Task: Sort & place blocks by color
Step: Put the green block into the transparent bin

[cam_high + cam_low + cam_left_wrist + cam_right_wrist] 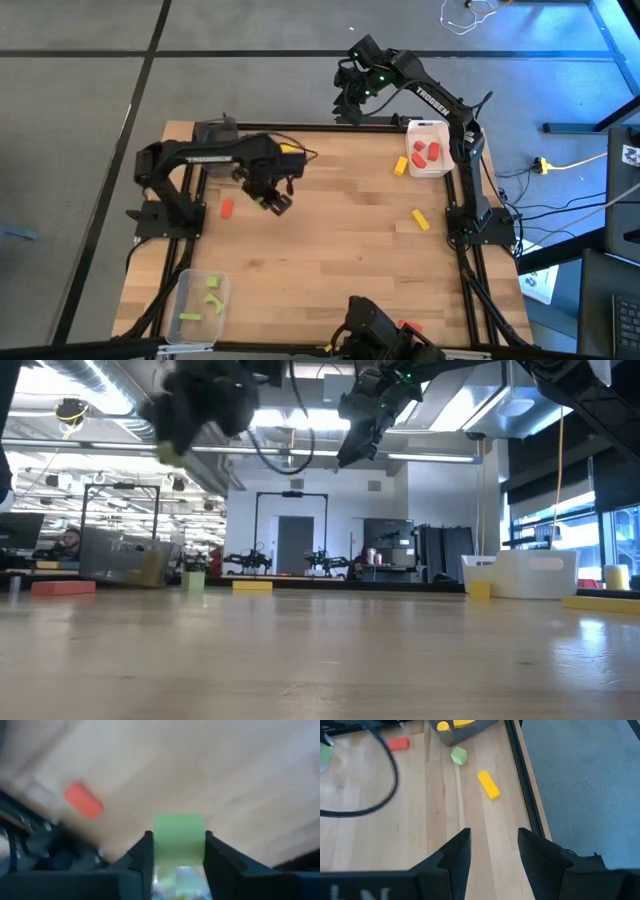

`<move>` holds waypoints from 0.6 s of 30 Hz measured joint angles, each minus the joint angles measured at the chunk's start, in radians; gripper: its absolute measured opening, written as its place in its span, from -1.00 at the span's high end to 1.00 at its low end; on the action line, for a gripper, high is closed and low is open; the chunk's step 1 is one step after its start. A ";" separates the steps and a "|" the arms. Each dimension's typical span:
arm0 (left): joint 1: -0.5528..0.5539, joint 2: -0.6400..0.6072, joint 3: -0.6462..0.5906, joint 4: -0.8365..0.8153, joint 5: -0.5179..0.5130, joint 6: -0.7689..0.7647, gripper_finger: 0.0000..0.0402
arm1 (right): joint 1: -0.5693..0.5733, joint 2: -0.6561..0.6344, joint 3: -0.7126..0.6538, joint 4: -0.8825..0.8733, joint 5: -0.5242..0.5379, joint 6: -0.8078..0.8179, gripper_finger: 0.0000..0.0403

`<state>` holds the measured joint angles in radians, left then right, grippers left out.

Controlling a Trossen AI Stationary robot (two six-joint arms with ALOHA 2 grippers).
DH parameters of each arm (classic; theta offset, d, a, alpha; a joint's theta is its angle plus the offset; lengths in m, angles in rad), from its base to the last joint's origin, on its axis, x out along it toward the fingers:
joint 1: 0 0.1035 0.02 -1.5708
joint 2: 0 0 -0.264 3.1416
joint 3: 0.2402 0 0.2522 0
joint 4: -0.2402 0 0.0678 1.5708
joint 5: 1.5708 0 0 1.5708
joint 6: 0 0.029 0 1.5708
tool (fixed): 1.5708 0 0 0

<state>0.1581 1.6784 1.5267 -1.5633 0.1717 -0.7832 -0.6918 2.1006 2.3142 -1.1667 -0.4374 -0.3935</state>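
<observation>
Butcher-block tabletop (330, 210) carries the left gripper (176, 851), raised and clamped on a light green block (178, 839); the clear tray (196, 297) with the other green pieces lies well away toward the table's near-left corner — the direction the carry must take. The right gripper (491, 851) hangs empty, jaws parted, beyond the far edge by the white tray (429, 148). The held block shows a square face.

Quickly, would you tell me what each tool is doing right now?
Left tool: closed on a light green block.
Right tool: open, holding nothing.
</observation>
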 joint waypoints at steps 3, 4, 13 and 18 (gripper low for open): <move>-0.078 -0.041 -0.029 -0.001 0.037 -0.150 0.40 | 0.003 0.000 0.000 -0.003 -0.009 -0.005 0.19; -0.105 -0.064 -0.029 -0.001 0.055 -0.209 0.40 | 0.003 0.000 0.000 -0.001 -0.022 -0.009 0.19; -0.424 -0.171 -0.070 0.001 0.148 -0.800 0.40 | 0.004 0.000 0.000 0.019 -0.273 -0.115 0.19; -0.616 -0.172 -0.088 0.023 0.203 -1.101 0.40 | 0.004 0.000 0.000 0.014 -0.324 -0.193 0.19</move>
<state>-0.4576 1.5063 1.4391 -1.5407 0.3746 -1.8846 -0.6880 2.1006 2.3142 -1.1526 -0.7616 -0.5863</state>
